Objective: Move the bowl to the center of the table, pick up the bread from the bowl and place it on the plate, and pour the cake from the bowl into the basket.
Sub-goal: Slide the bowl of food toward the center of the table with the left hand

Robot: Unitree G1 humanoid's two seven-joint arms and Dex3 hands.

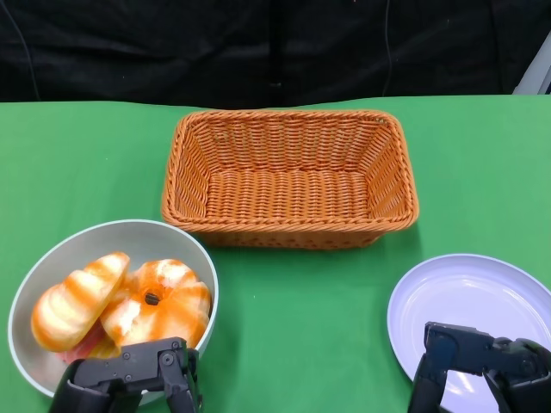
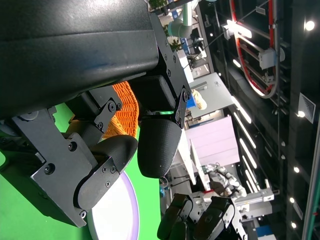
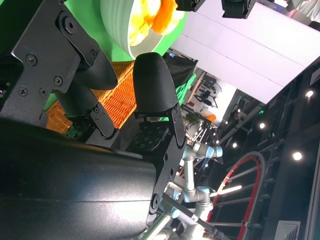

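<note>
A grey bowl (image 1: 52,258) sits at the table's near left. It holds a striped orange-and-white bread roll (image 1: 77,301) and a round orange cake (image 1: 161,308) with a dark centre; something pink lies under them. My left hand (image 1: 129,377) hovers at the bowl's near rim, fingers apart, holding nothing. An empty white plate (image 1: 473,301) lies at the near right. Over its near edge is my right hand (image 1: 482,366), which also holds nothing. The woven basket (image 1: 289,179) stands empty at the centre back. The right wrist view shows the bowl (image 3: 117,25) beyond that hand's fingers (image 3: 155,85).
Green cloth covers the table (image 1: 301,327), with bare cloth between bowl and plate. A black curtain hangs behind the far edge. The left wrist view shows the plate (image 2: 117,212), a corner of the basket (image 2: 125,105) and my right hand (image 2: 200,220).
</note>
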